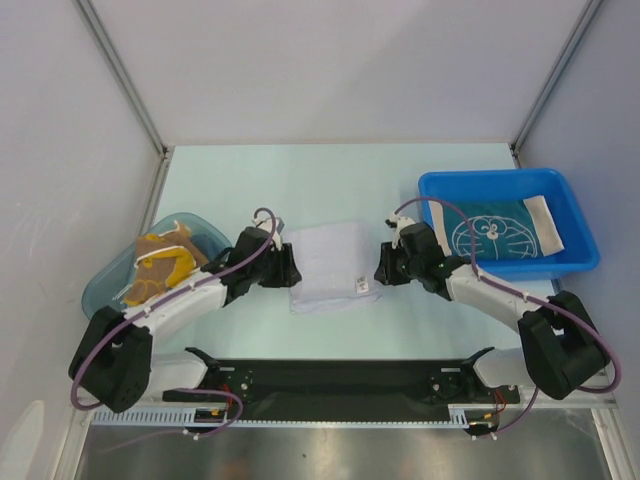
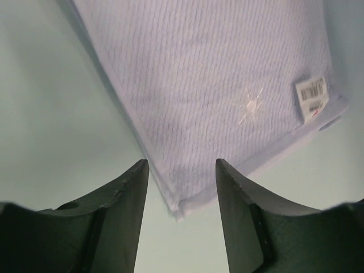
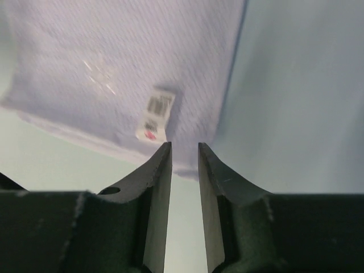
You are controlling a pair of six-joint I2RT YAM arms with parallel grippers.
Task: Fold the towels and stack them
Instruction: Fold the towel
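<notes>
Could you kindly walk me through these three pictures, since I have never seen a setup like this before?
These are two robot arms bolted at the near edge of a pale table, each ending in a two-finger gripper. The wide picture comes from a camera above and behind them. The other two come from cameras on the wrists, so the dark shapes at the bottom are each arm's own fingers.

A folded white towel with a barcode tag lies in the middle. The left gripper and right gripper sit at its two sides, jaws apart, holding nothing.

At left a see-through tub holds brown and orange towels. At right a blue bin holds a teal towel.
</notes>
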